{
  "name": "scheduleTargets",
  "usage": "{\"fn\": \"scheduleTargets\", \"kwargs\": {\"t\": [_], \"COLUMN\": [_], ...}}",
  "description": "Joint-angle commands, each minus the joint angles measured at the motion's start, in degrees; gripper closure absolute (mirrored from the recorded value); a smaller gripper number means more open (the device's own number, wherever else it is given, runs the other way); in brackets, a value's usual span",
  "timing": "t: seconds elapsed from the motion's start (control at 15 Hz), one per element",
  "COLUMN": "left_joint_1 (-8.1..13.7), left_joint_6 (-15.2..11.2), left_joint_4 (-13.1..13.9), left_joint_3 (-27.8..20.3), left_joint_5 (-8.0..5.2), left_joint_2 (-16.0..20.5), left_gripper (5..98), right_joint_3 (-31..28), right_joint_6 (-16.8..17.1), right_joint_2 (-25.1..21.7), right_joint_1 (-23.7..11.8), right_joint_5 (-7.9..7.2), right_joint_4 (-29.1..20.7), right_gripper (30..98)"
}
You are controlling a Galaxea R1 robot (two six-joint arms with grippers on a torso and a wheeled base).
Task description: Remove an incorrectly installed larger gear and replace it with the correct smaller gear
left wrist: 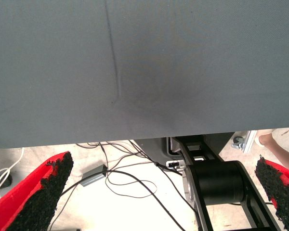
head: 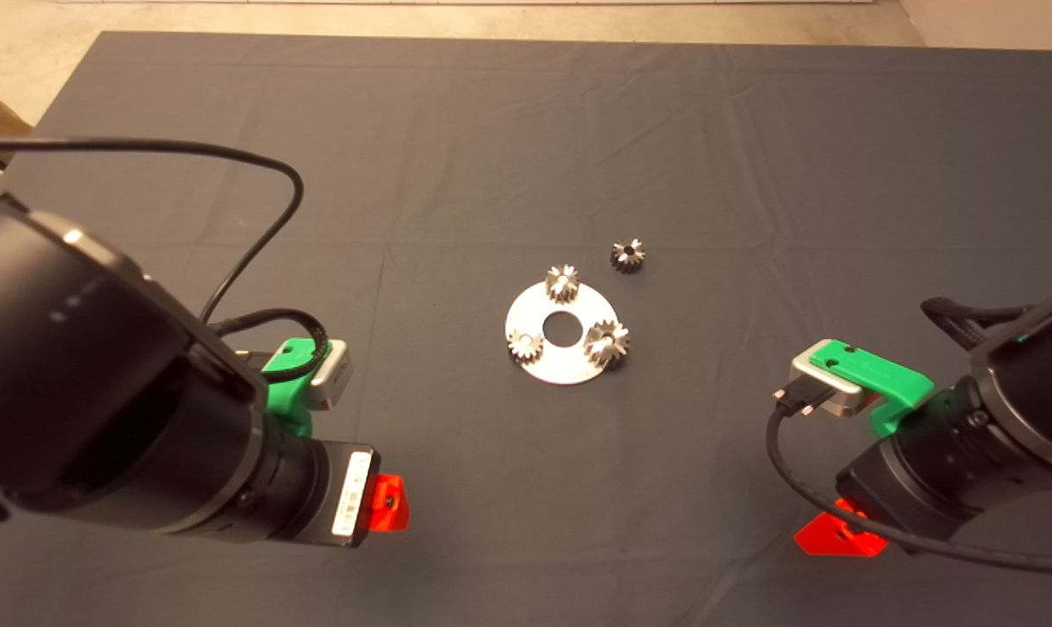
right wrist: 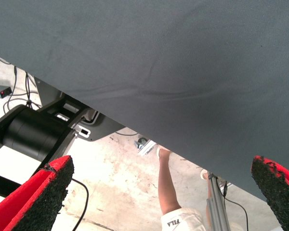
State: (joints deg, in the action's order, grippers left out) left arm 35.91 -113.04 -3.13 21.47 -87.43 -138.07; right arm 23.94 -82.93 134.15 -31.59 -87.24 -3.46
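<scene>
A silver disc plate (head: 565, 364) with a centre hole lies mid-mat. On it stand two small pinions (head: 562, 283) (head: 523, 343) and the larger gear (head: 607, 341), broader with flared teeth, at the plate's right edge. The smaller gear (head: 628, 255) lies loose on the mat just behind and to the right of the plate. My left gripper (head: 385, 503) waits at the lower left, open and empty, far from the plate; its wrist view (left wrist: 164, 161) shows mat and floor. My right gripper (head: 839, 535) waits at the lower right, open and empty (right wrist: 161, 162).
The dark mat (head: 526, 131) covers the table, with light creases. Beyond the mat's edge the wrist views show floor, cables (left wrist: 120, 178), the robot base (right wrist: 33, 132) and a person's leg (right wrist: 166, 187).
</scene>
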Motion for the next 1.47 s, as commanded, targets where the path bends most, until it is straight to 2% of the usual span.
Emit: {"fn": "scheduleTargets", "kwargs": {"t": [0.0, 0.4, 0.53, 0.67, 0.8, 0.93, 1.07, 1.13, 1.27, 1.4], "left_joint_1": [1.09, 1.09, 1.09, 1.09, 1.09, 1.09, 1.09, 1.09, 1.09, 1.09], "left_joint_6": [0.02, 0.1, 0.1, 0.06, 0.02, 0.02, 0.02, 0.02, 0.02, 0.02], "left_joint_4": [1.11, 1.11, 1.2, 1.15, 1.12, 1.2, 1.14, 1.11, 1.11, 1.18], "left_joint_3": [-0.96, -0.83, -0.88, -0.91, -0.91, -0.83, -0.83, -0.83, -0.83, -0.83], "left_joint_5": [-7.57, -7.57, -7.57, -7.57, -7.57, -7.57, -7.57, -7.57, -7.57, -7.57], "left_joint_2": [0.12, 0.03, -0.06, -0.06, -0.06, -0.05, -0.06, -0.06, -0.06, -0.06], "left_gripper": [5.4, 5.4, 5.4, 5.4, 5.4, 5.4, 5.4, 5.4, 5.4, 5.4], "right_joint_3": [-0.15, -0.05, 0.03, 0.96, 6.46, 13.34, 19.68, 21.58, 24.27, 26.05], "right_joint_6": [0.23, 0.05, 1.13, 6.51, 12.18, 19.69, 27.22, 30.14, 34.37, 36.89], "right_joint_2": [-0.15, 0.12, 1.41, 2.79, 3.45, 4.01, 6.55, 8.3, 11.17, 13.57], "right_joint_1": [-0.94, -0.94, -0.64, 0.38, 0.65, 3.54, 5.97, 6.09, 6.09, 6.09], "right_joint_5": [0.05, -0.04, -0.33, -0.39, -0.39, -0.39, -0.48, -0.48, -0.48, -0.48], "right_joint_4": [-2.16, -2.16, -1.61, -1.46, -1.37, 0.17, 1.79, 2.05, 4.14, 8.21], "right_gripper": [30.8, 30.8, 30.8, 30.8, 30.8, 30.8, 30.8, 30.8, 30.8, 30.8]}}
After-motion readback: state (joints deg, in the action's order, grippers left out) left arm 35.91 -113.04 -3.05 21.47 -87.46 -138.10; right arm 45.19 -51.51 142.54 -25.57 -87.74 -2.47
